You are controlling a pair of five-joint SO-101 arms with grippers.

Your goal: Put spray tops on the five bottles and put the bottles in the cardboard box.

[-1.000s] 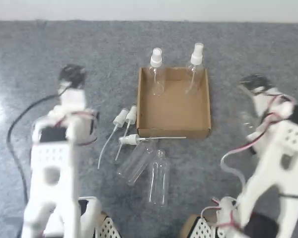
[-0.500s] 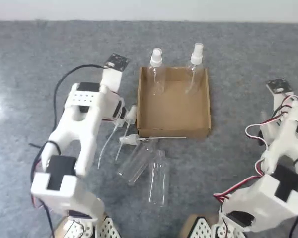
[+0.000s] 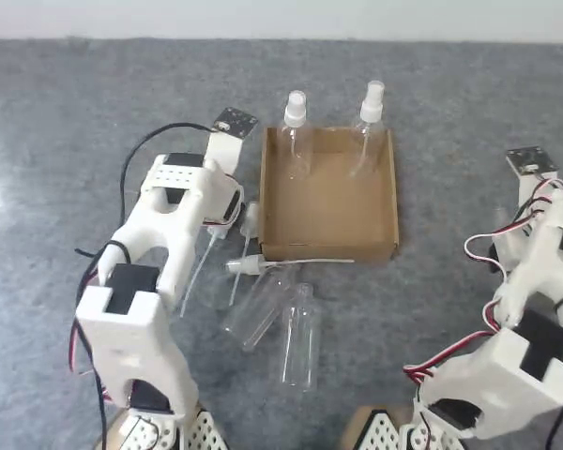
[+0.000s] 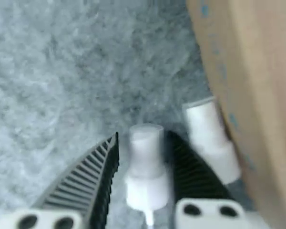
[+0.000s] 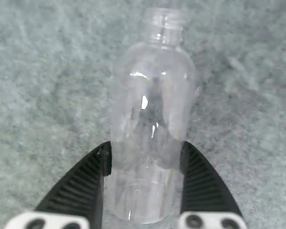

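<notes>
High view, table: a grey, felt-like table (image 3: 66,112) carries everything.
High view, box: an open brown cardboard box (image 3: 328,249) sits at the middle of the table.
High view, capped bottles: a first capped clear bottle (image 3: 296,141) and a second capped clear bottle (image 3: 368,136), both plastic with white spray tops, stand inside the box against its far wall, apart from each other.
High view, bare bottles: a slanted uncapped clear bottle (image 3: 258,305) and a straight uncapped clear bottle (image 3: 300,337) lie side by side on the table, just in front of the box.
High view, loose tops: a long-tubed white spray top (image 3: 247,265) lies along the box's front wall. A second white spray top (image 3: 250,219) lies just beside the box's left wall.
High view, arms: the white left arm (image 3: 169,234) is stretched over the table just left of the box. The white right arm (image 3: 535,281) stands well to the right of it.
Left wrist view, claw: the left claw (image 4: 144,140) is narrowly open around a third white spray top (image 4: 145,167). One black ribbed finger is against it, the other a sliver away.
Left wrist view, neighbours: the second white spray top (image 4: 209,138) lies just beside, between the claw and the box wall (image 4: 248,71).
Right wrist view, claw: the right claw (image 5: 146,145) grips the lower body of a held uncapped clear bottle (image 5: 150,109), with a finger pressed to each side. The open neck points away from the claw, and the grey table (image 5: 38,71) lies behind.
</notes>
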